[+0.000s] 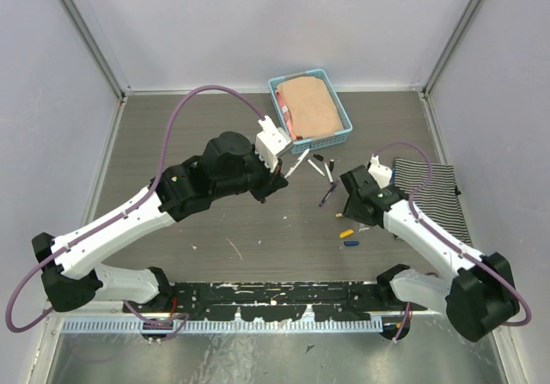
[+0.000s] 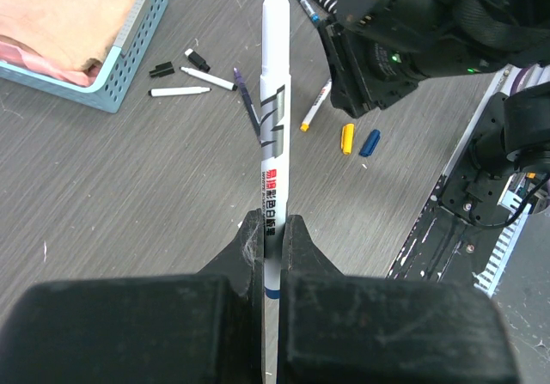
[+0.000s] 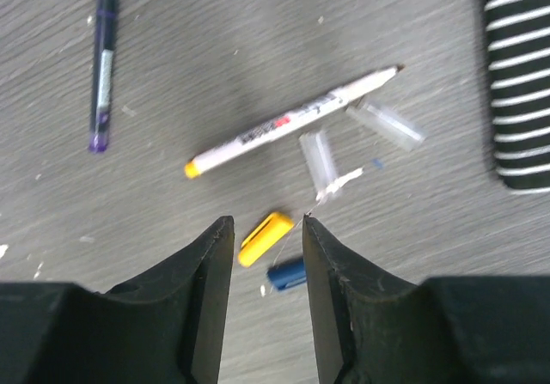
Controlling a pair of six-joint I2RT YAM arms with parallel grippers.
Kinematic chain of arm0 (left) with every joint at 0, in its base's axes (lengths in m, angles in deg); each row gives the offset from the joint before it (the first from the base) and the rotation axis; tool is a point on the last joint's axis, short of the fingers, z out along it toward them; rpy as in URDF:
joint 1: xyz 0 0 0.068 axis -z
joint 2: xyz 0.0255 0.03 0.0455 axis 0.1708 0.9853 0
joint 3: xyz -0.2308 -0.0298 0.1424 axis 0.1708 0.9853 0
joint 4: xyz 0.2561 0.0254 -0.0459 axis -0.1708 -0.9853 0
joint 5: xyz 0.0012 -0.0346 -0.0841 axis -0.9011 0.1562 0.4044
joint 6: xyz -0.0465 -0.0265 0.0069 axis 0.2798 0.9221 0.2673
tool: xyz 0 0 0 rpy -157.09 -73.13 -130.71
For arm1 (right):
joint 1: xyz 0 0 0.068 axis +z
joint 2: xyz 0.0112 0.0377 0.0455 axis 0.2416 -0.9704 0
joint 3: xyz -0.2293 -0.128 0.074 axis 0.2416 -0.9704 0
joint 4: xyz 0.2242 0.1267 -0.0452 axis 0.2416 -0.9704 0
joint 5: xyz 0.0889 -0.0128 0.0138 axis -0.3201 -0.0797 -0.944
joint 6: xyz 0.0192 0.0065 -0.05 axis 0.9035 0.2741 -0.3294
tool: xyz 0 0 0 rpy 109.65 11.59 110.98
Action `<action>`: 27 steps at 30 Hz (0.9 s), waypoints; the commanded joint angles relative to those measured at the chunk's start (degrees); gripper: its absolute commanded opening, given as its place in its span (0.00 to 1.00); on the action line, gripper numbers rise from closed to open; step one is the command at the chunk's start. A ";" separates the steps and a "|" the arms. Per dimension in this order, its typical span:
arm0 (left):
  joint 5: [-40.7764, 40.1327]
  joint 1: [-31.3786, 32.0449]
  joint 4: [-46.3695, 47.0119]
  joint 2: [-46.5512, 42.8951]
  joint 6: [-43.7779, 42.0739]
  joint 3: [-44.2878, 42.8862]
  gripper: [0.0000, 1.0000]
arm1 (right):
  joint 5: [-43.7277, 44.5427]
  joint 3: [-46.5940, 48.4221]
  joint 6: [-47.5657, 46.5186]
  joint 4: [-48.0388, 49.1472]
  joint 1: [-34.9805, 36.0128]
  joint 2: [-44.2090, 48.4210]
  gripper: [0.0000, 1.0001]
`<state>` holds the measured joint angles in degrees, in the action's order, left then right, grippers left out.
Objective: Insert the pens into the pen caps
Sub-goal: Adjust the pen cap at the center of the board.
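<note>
The left gripper (image 2: 273,229) has its jaws clamped on the lower barrel of a white pen (image 2: 275,100). The pen sticks straight out, lifted off the tabletop (image 1: 215,246), with its bare tip toward the basket.

The right gripper (image 3: 266,225) hangs low over the right side of the tabletop, jaws partly apart with nothing between them. Just under them lie a yellow cap (image 3: 265,238) and a blue cap (image 3: 286,274), side by side and close together. Farther off lie a second pen (image 3: 292,122) with a yellow end, two clear caps (image 3: 320,161) beside it, and a purple pen (image 3: 103,66) to the left. Black caps (image 2: 161,70) and more pens lie near the basket (image 1: 279,88) at the far side.

This looks like the cap-picking step: one pen is in hand and its cap is not. A blue band shows on the held pen at the jaws, so the blue cap is probably the match. The right jaws need to drop over that cap alone, close across its body, and lift it with the open mouth facing the pen tip. The yellow cap lies so near that it could get nudged or caught too.
</note>
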<state>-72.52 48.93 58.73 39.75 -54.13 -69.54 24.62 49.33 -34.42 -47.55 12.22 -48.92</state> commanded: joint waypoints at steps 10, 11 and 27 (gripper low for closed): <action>0.36 0.04 -0.11 -0.32 -0.05 -2.26 0.00 | 4.08 -1.78 39.75 -17.55 6.23 3.11 0.42; 0.35 0.10 -0.08 -0.31 -0.02 -2.31 0.00 | 3.98 -2.00 40.96 -17.87 6.19 2.39 0.42; 0.33 0.04 -0.34 -0.05 -0.19 -2.39 0.00 | 1.21 -7.58 44.79 -12.85 6.59 3.52 0.40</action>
<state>-72.49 48.93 58.66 39.75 -54.11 -69.56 24.62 41.86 8.14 -61.84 18.53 -45.38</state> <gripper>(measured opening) 0.038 0.397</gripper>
